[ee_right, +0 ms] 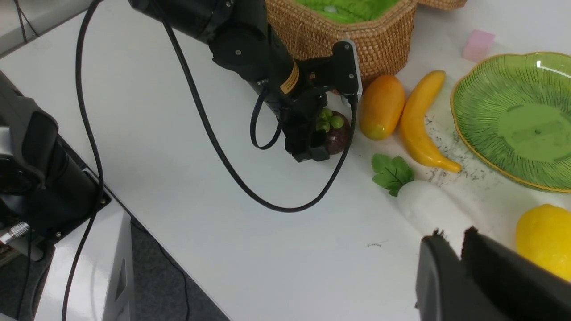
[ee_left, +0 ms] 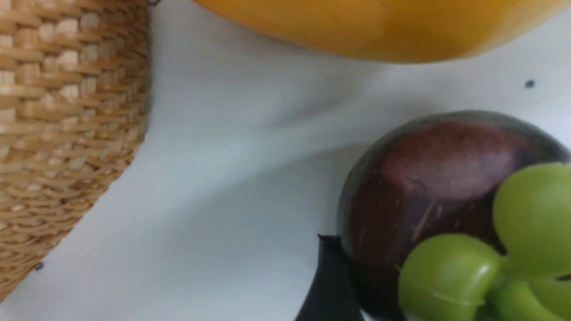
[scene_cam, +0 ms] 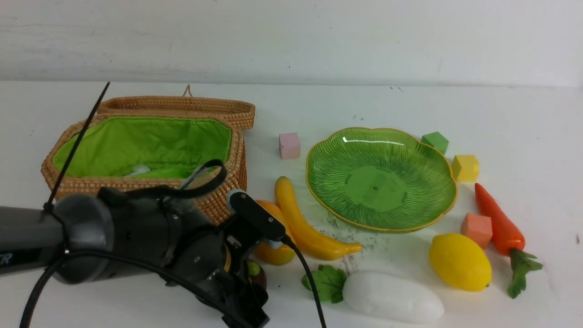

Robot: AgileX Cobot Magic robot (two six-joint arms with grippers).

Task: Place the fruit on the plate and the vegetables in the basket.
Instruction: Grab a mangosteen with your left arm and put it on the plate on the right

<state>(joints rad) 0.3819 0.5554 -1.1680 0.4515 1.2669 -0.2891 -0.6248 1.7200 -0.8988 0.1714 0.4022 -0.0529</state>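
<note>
My left gripper [scene_cam: 255, 286] reaches down beside the basket [scene_cam: 136, 186] and is wide open at the dark purple mangosteen [scene_cam: 257, 273], which rests on the table. One black finger [ee_left: 332, 285] presses its side [ee_left: 428, 187]. The mango [scene_cam: 275, 255] and banana [scene_cam: 305, 223] lie just beyond it, left of the green plate [scene_cam: 337, 136], which holds nothing. The lemon [scene_cam: 460, 262], white radish [scene_cam: 391, 296] and carrot [scene_cam: 498, 223] lie in front of and right of the plate. My right gripper [ee_right: 453, 240] hovers high up, nearly shut, holding nothing.
Foam cubes stand around the plate: pink [scene_cam: 289, 146], green [scene_cam: 435, 142], yellow [scene_cam: 465, 167] and orange [scene_cam: 477, 230]. The basket's lid [scene_cam: 182, 107] lies open behind it. A black cable [ee_right: 214, 142] loops over the table by the left arm. The table edge [ee_right: 147, 223] runs close by.
</note>
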